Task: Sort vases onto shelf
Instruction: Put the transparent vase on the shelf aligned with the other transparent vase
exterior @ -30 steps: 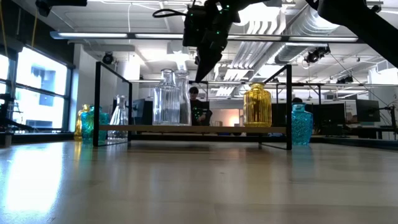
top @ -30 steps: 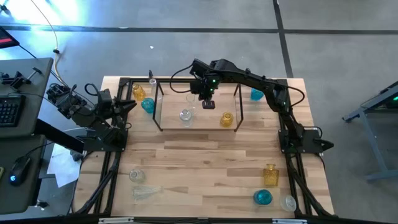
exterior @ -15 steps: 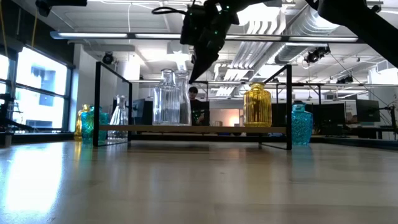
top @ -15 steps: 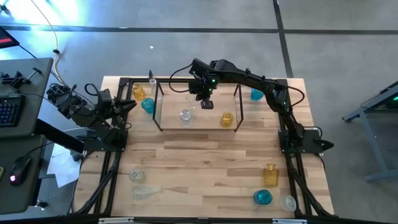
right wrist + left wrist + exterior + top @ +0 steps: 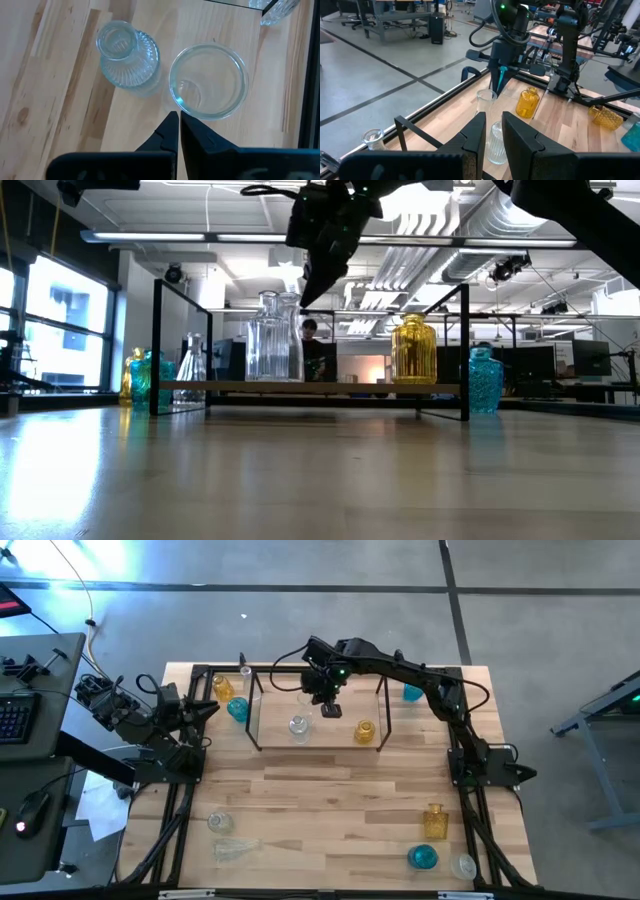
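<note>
The shelf (image 5: 330, 742) stands at the table's far middle. On its floor stand a ribbed clear vase (image 5: 127, 55), a wide-mouthed clear vase (image 5: 209, 82) and an amber vase (image 5: 364, 730), all upright. My right gripper (image 5: 175, 120) is shut with nothing between its fingers. It slants down over the shelf, its tips beside the wide-mouthed vase's rim. My left gripper (image 5: 492, 137) waits open at the table's left edge with nothing in it. More vases stand on the table off the shelf. My right gripper comes from above, slanting down. Its shut fingertips (image 5: 170, 122) stand at the outer side of the wide-mouthed clear vase's rim (image 5: 173, 97). I cannot tell whether they touch it. The vase stands upright on the shelf's floor.
Left of the shelf stand an amber vase (image 5: 222, 688), a blue one (image 5: 237, 709) and a clear one (image 5: 245, 670); right of it stands a blue one (image 5: 412, 692). Near the front edge are clear vases (image 5: 219, 823), an amber one (image 5: 434, 822) and a blue one (image 5: 422, 857).
My right gripper has tipped a little, and its shut tips have swung slightly toward the table's left over the shelf. The wide-mouthed clear vase has shifted slightly the same way; the other vases have kept their places.
</note>
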